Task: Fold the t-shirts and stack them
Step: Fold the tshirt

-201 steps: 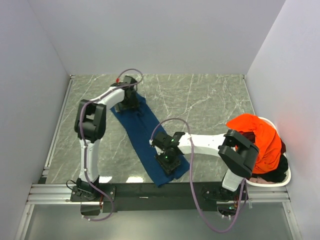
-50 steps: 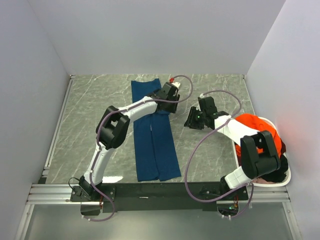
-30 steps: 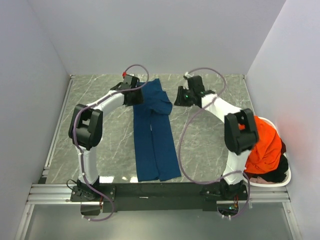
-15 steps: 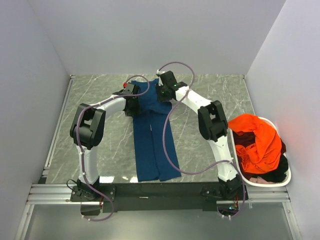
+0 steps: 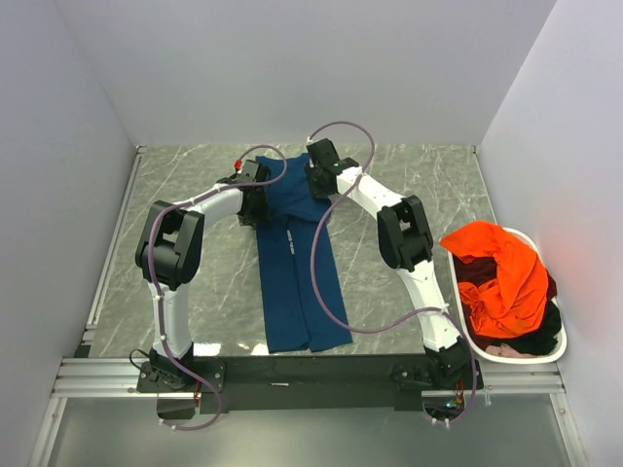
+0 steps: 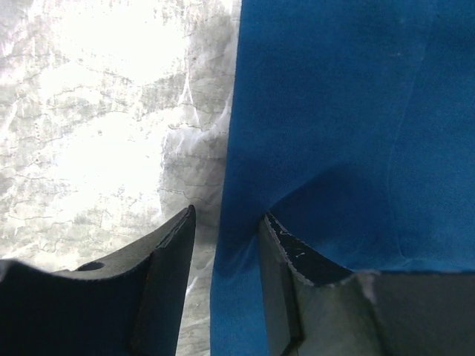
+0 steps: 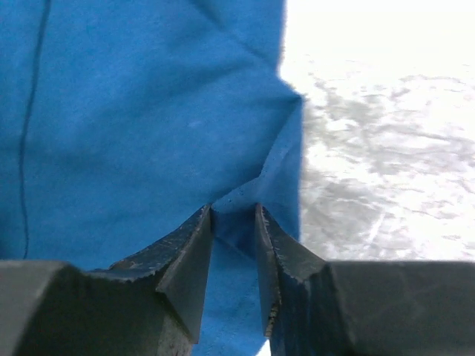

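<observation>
- Clearly, the left gripper [image 6: 226,219] stands half closed astride the left edge of the navy blue t-shirt [image 5: 297,282]; I cannot tell whether it pinches.
- The right gripper [image 7: 234,211] is nearly closed, nipping a puckered fold at the shirt's right edge.
- From both grippers the shirt runs back toward the arm bases as a long strip.
- Far to the right gripper's right, an orange t-shirt [image 5: 506,277] is heaped in the white basket [image 5: 531,358].

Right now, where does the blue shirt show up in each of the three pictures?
Top view: the blue shirt lies as a long strip running from the far middle to the near edge.
Left wrist view: the shirt fills the right side.
Right wrist view: the shirt fills the left side.
Shared landmark: the grey marbled table beside the shirt's edge, seen left in the left wrist view and right in the right wrist view.
</observation>
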Controlling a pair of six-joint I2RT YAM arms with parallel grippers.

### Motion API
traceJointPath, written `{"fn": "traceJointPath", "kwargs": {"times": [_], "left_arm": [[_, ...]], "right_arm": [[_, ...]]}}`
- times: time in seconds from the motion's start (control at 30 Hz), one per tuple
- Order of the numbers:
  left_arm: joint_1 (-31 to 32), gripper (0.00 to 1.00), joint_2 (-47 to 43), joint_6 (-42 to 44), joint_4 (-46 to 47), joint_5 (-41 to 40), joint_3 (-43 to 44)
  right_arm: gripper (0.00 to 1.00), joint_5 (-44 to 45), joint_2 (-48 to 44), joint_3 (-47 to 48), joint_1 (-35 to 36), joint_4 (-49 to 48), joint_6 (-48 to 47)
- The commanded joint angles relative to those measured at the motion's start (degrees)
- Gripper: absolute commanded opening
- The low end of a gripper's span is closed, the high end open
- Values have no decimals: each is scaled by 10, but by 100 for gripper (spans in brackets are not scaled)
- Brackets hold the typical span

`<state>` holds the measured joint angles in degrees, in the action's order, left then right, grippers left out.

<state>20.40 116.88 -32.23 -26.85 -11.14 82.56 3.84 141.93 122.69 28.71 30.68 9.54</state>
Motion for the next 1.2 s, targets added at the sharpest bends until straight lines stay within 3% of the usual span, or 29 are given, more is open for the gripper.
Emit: {"fn": "traceJointPath", "kwargs": {"times": [0.0, 0.27, 0.53, 0.7, 0.97, 1.17], "left_arm": [[-5, 46, 5, 1, -38, -24, -9], [-5, 50, -26, 1, -41, -8, -13], [12, 54, -83, 29, -29, 8, -14], [72, 53, -100, 69, 15, -20, -7], [175, 52, -29, 160, 63, -35, 81], [212, 40, 38, 203, 82, -55, 146]], "right_arm": [[35, 35, -2, 25, -15, -8, 29], [2, -22, -31, -14, -53, -41, 65], [2, -130, -54, -43, -88, -77, 118], [4, -205, -68, -79, -116, -114, 177], [8, -269, -44, -71, -136, -113, 204], [9, -298, -46, -106, -148, -145, 227]]}}
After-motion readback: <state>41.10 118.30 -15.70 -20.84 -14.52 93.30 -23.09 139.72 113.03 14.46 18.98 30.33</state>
